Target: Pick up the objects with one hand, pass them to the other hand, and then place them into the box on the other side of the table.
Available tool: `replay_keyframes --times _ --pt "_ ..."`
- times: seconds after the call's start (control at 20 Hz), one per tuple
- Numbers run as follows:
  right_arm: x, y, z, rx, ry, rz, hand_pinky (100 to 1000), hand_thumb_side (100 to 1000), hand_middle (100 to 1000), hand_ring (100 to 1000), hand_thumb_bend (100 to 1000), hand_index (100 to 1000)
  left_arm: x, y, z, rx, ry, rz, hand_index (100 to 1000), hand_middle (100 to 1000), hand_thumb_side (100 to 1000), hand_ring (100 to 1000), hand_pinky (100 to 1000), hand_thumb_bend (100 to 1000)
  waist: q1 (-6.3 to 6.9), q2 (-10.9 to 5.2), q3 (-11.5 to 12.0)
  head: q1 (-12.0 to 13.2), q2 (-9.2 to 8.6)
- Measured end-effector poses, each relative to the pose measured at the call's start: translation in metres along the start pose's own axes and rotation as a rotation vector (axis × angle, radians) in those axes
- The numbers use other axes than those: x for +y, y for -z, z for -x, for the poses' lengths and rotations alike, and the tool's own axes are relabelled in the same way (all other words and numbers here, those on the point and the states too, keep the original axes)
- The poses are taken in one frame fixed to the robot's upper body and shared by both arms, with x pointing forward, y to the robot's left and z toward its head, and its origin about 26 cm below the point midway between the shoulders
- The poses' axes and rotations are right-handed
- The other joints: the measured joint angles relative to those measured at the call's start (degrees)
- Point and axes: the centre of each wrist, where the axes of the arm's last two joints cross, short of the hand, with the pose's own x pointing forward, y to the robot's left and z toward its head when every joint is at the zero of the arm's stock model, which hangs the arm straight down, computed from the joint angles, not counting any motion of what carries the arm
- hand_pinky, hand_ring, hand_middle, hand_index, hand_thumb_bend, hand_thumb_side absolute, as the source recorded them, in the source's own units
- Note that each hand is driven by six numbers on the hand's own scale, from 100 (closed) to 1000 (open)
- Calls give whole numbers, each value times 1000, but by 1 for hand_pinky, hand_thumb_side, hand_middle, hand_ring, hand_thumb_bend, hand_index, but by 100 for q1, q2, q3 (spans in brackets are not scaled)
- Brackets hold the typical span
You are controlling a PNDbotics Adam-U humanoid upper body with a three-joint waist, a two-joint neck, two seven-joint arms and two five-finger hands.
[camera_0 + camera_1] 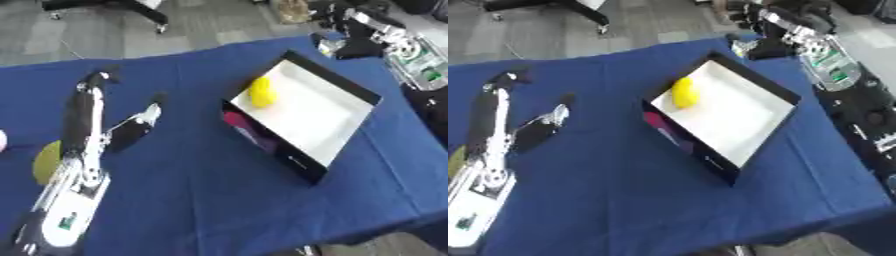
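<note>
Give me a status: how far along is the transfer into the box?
Done: one yellow object lies in the box. In hand: nothing; the left hand is open above the blue tablecloth, the right hand is beyond the box, fingers unclear. Left: a yellow-green object beside the left arm.

Grey floor (210, 22) beyond the blue-clothed table (219, 200), black chair base (131, 7) at the far edge.
</note>
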Motion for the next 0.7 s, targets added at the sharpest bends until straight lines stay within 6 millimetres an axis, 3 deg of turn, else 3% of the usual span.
replay_keyframes --times 0.35,0.7 --pt "-24 -16 -10 -42 162 -19 1000 462 1000 1000 100 1000 51 19 -3 58 60 104 872 685 655 830 846 506 63 -19 10 302 0" --pt "-42 -45 -6 -44 270 27 1000 498 1000 1000 100 1000 99 29 12 141 113 263 880 707 692 846 859 547 91 -20 10 520 0"
